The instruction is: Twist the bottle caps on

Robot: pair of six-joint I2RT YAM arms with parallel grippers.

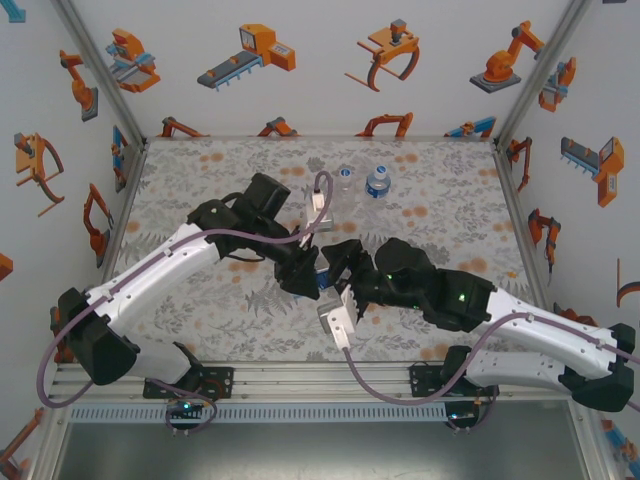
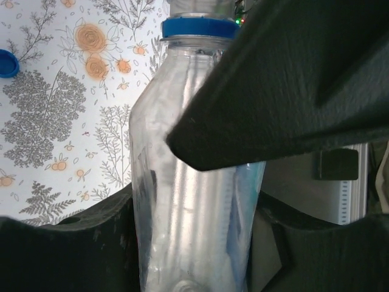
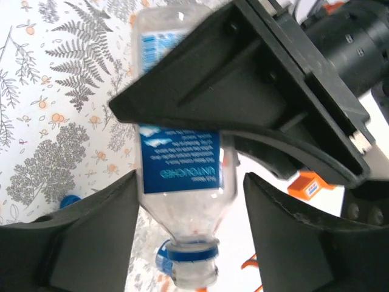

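You find the left gripper [image 2: 193,255] clenched on a clear water bottle [image 2: 182,182], its two fingers pressed against the bottle's sides low on the body. The bottle sits above the middle of the floral mat [image 1: 200,190], toward the near half, where both arms meet. Its blue neck ring [image 2: 199,27] and bare threaded mouth are exposed. You see the right gripper [image 3: 191,237] straddling the same bottle at its blue-and-white label [image 3: 179,161], jaws released: a thin sliver of light shows between the bottle's shoulder and one finger [image 3: 292,243], while the other finger sits at the label's edge. In each wrist view, one finger of the other gripper crosses in front of the bottle. A blue bottle cap [image 2: 6,62] lies flat on the mat, well apart from the held bottle. Two further bottles stand upright just beside each other at the far middle of the mat, the left bottle [image 1: 345,178] pale at the top, the right bottle [image 1: 377,182] blue at the top.
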